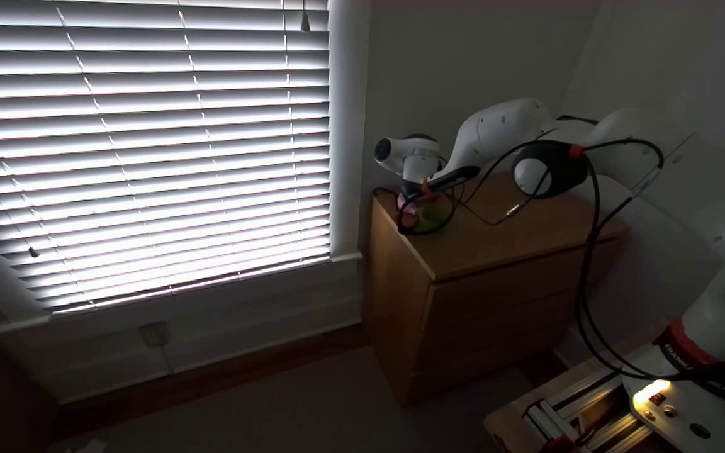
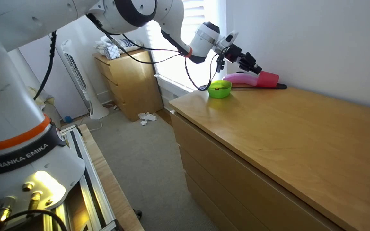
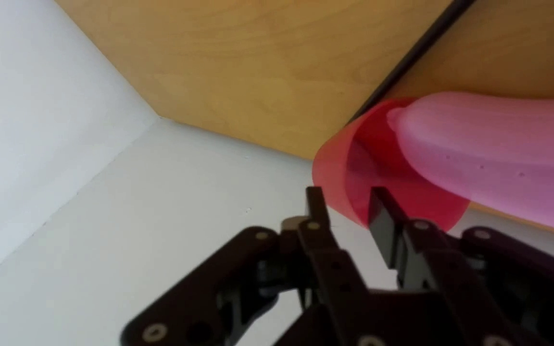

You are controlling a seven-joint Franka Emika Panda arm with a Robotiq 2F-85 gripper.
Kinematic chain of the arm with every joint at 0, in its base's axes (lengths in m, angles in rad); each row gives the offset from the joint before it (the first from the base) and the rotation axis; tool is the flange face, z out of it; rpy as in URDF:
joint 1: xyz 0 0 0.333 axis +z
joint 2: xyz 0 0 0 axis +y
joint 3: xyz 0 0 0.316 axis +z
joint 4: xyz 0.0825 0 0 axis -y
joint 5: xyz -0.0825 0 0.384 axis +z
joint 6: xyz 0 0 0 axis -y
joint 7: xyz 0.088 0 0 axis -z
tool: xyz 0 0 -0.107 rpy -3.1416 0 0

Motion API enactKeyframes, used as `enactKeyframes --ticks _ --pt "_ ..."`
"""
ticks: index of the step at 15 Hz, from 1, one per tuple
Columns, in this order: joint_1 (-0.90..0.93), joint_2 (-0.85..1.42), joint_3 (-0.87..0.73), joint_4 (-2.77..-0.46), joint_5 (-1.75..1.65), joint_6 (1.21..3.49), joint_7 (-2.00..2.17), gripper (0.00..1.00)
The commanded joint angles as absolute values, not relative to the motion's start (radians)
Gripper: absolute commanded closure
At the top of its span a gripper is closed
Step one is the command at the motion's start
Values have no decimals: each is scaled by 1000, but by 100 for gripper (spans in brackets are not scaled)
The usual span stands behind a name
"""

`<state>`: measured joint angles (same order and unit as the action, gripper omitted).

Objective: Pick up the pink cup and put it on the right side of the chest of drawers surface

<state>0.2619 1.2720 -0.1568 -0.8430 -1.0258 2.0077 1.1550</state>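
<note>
The pink cup (image 2: 269, 80) lies tilted at the back of the chest of drawers (image 2: 300, 128), near the wall. In the wrist view the cup (image 3: 337, 178) has its mouth toward a paler pink, long curved object (image 3: 508, 154), whose tip sits inside the mouth. My gripper (image 2: 257, 69) is just above the cup's mouth side. In the wrist view my gripper (image 3: 346, 192) is open with a gap between its fingers. One fingertip overlaps the cup's opening and the other is by its outer wall; I cannot tell whether they touch it. The cup is hard to make out beyond the arm in an exterior view.
A green bowl (image 2: 219, 89) stands beside the pale pink object, near the chest's end. A thin black rod-like utensil (image 3: 416, 53) lies under the cup. The wall (image 2: 316, 48) rises close behind. A cable loop (image 2: 201, 88) hangs from the arm near the bowl.
</note>
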Motion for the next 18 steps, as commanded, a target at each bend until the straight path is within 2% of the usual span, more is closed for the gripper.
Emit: enactKeyframes --ticks 1,4,9,10,12,13,15,16,18 --pt "253 1323 -157 -777 -1021 2002 1135 38" --pt "249 1338 -163 -758 -1033 2016 1132 26" --pt "241 1360 -180 -725 -1053 2043 1108 41" --pt "239 1363 -181 -720 -1053 2040 1102 51" --pt "238 1366 -190 -713 -1055 2037 1081 60" --pt "236 1367 -191 -709 -1052 2030 1070 74" --pt "234 1367 -196 -708 -1046 2019 1051 94" --pt "233 1366 -196 -708 -1043 2017 1041 99" --pt "230 1362 -193 -706 -1031 1992 1023 100"
